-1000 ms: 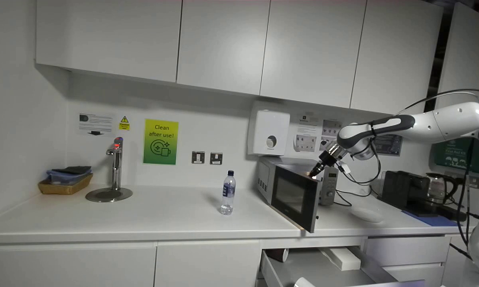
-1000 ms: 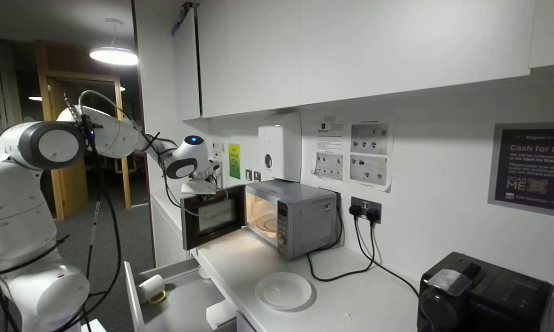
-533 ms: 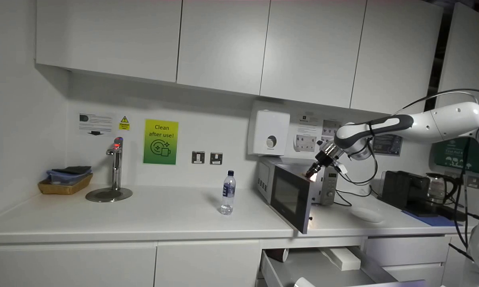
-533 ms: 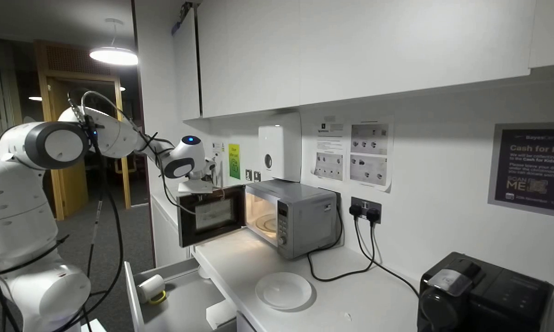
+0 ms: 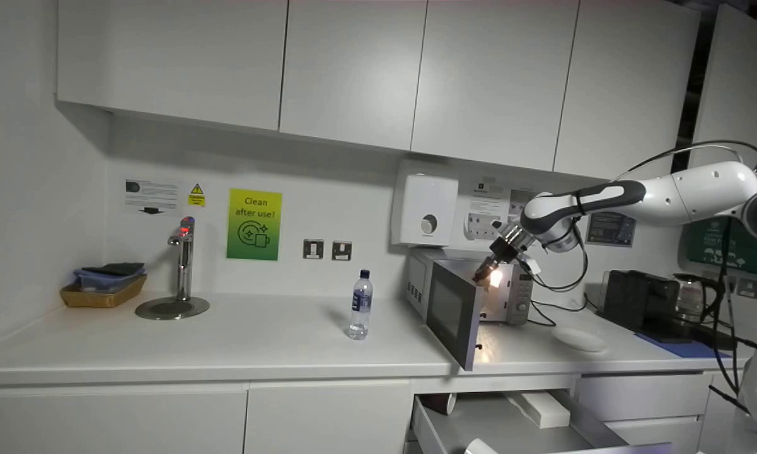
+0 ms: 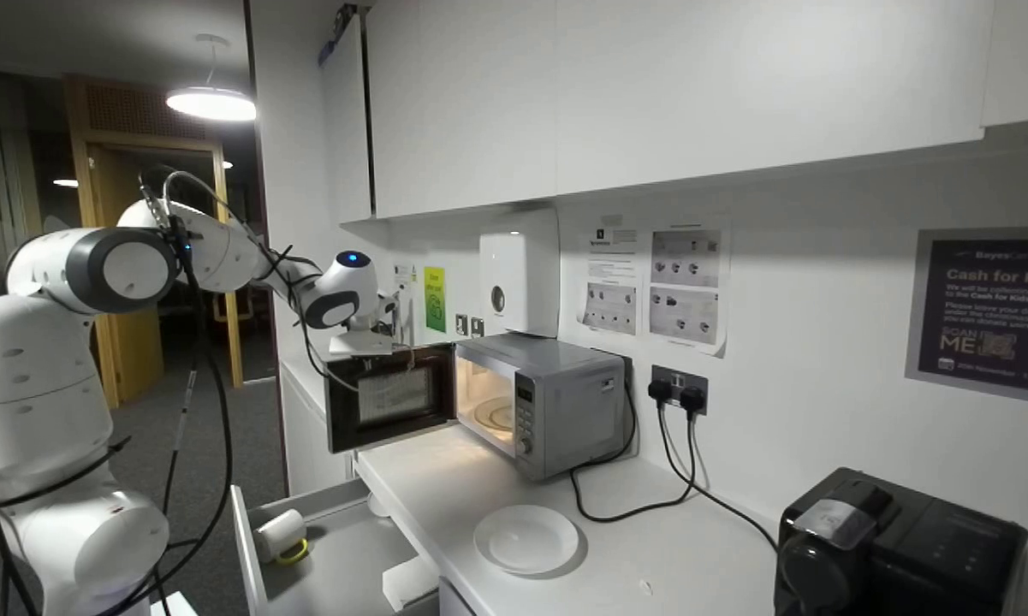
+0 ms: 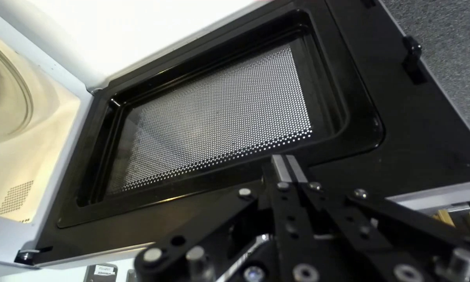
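Wrist view | pincer [image 7: 285,157] clenched beside microwave door [image 7: 227,113] | only in an exterior view: bottle [image 5: 360,307]

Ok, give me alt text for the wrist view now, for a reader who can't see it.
The closed, empty end effector points at the inner face of an open microwave door, by its mesh window; whether it touches is unclear. At left, the lit microwave interior shows part of a glass turntable, and grey floor shows at top right.
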